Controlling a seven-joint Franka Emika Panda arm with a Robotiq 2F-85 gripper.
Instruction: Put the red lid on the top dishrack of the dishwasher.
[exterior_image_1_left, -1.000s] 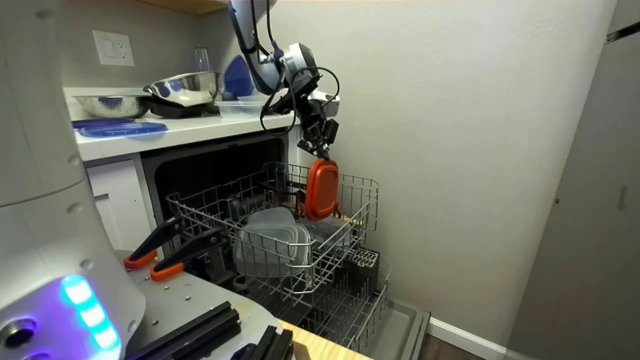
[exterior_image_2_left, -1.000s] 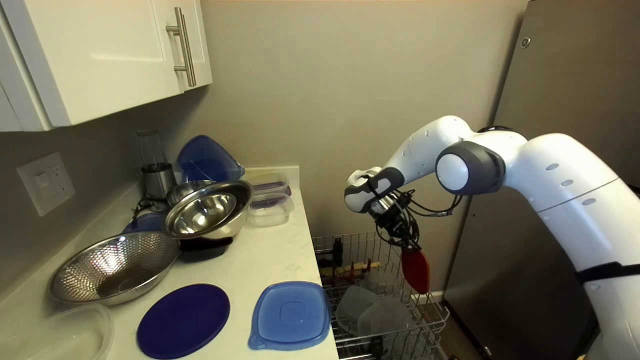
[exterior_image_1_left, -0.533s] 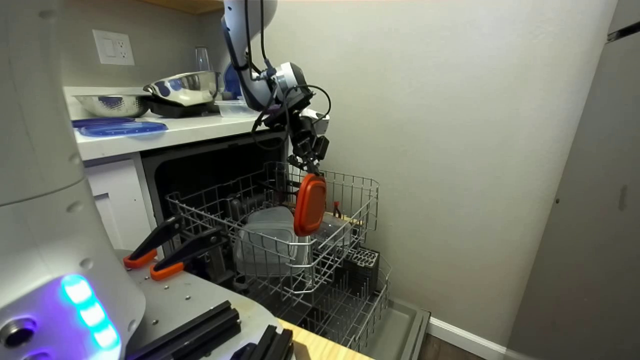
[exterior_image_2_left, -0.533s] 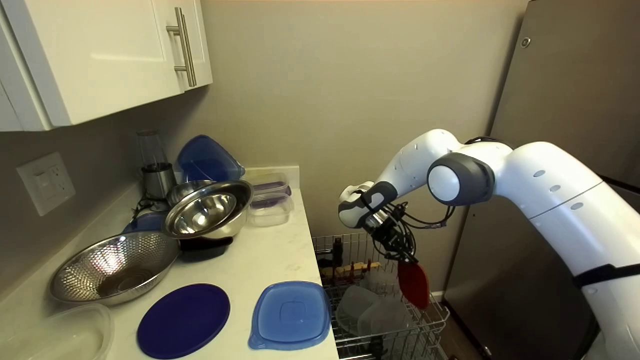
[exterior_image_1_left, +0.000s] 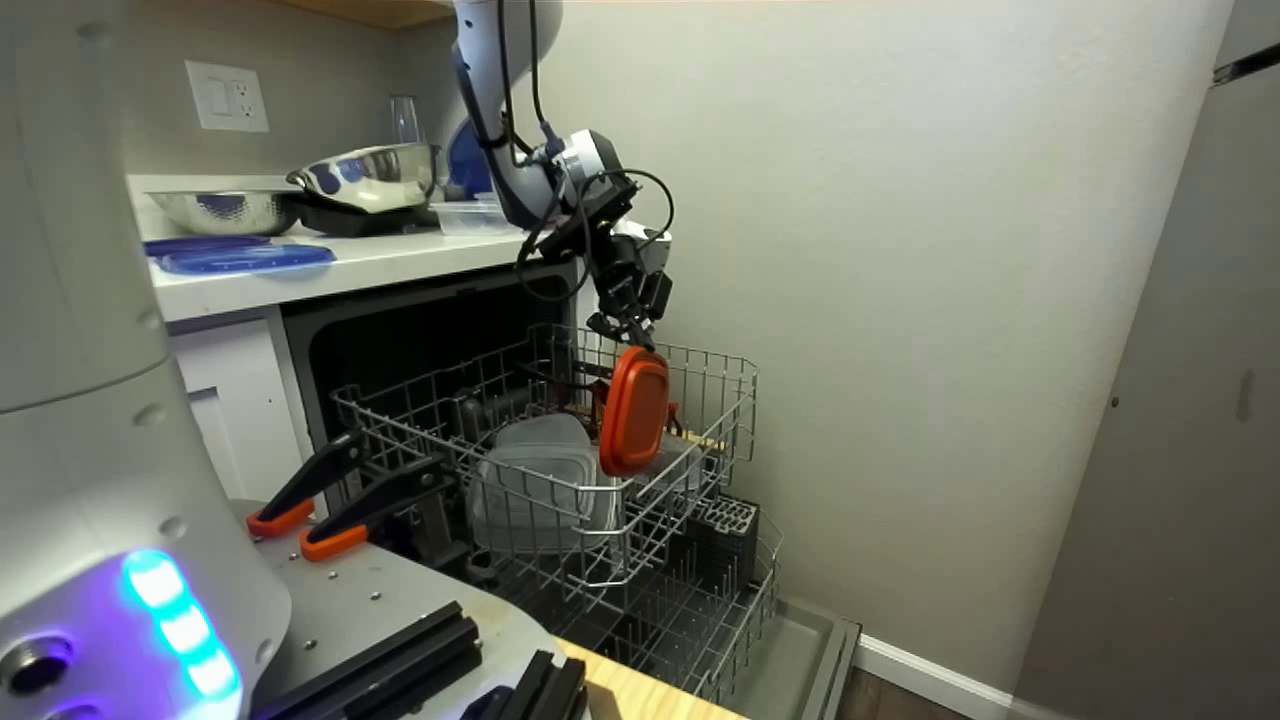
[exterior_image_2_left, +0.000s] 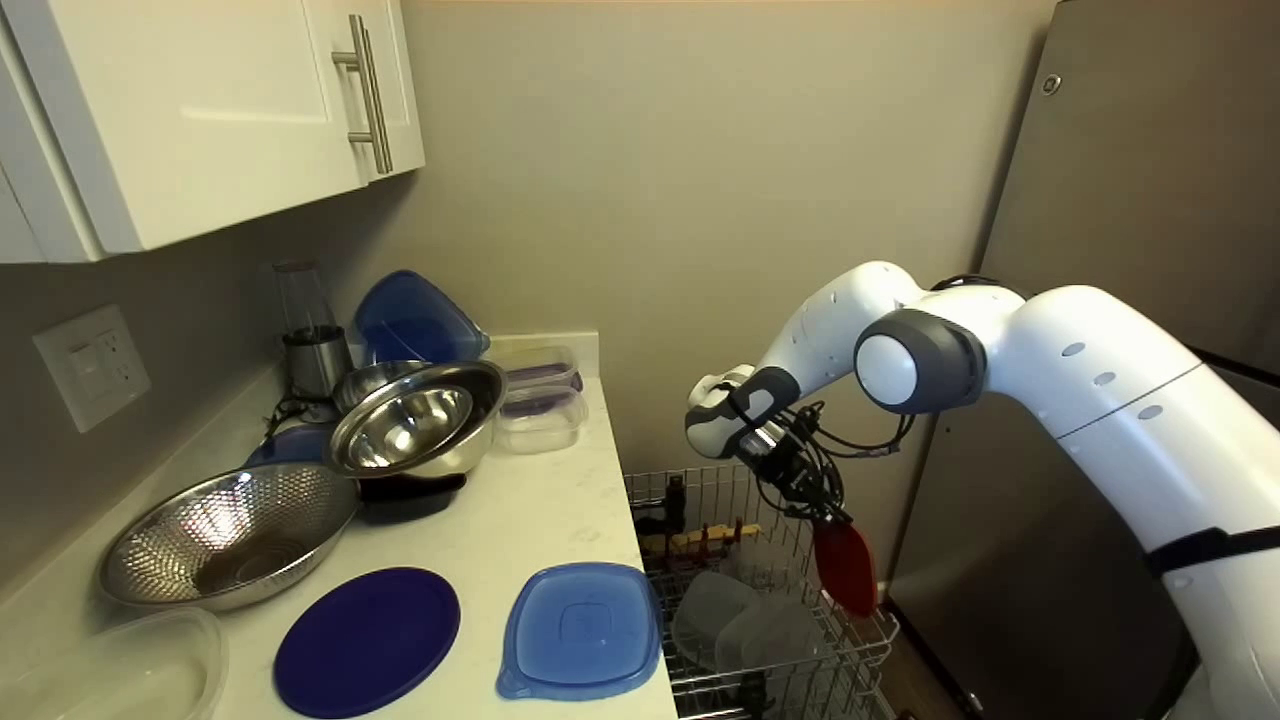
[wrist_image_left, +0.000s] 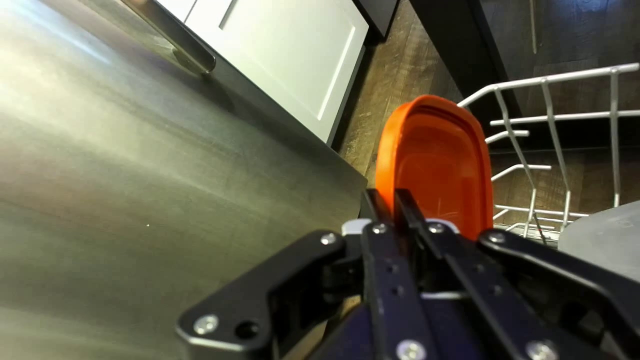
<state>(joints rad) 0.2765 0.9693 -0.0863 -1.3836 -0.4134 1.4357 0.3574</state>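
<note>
The red lid (exterior_image_1_left: 636, 415) is a flat, rounded red-orange lid, held upright on edge; it also shows in an exterior view (exterior_image_2_left: 846, 572) and in the wrist view (wrist_image_left: 445, 162). My gripper (exterior_image_1_left: 647, 343) is shut on its upper edge; in the wrist view the two fingertips (wrist_image_left: 387, 202) pinch its rim. The gripper also shows in an exterior view (exterior_image_2_left: 832, 517). The lid hangs at the outer part of the top dishrack (exterior_image_1_left: 600, 488), which also shows in the wrist view (wrist_image_left: 555, 118). I cannot tell whether it touches the wires. The rack is pulled out of the dishwasher (exterior_image_1_left: 440, 335).
Clear containers (exterior_image_1_left: 545, 490) stand in the top rack beside the lid. Red-handled tools (exterior_image_2_left: 704, 543) lie farther back. The lower rack (exterior_image_1_left: 690, 625) is beneath. The counter (exterior_image_2_left: 560, 520) carries bowls and blue lids. A steel fridge (exterior_image_2_left: 1060, 400) and a wall (exterior_image_1_left: 900, 300) are close by.
My gripper has moved down with the lid in it, lowering it toward the rack. In the last half second it shifted slightly right in both exterior views.
</note>
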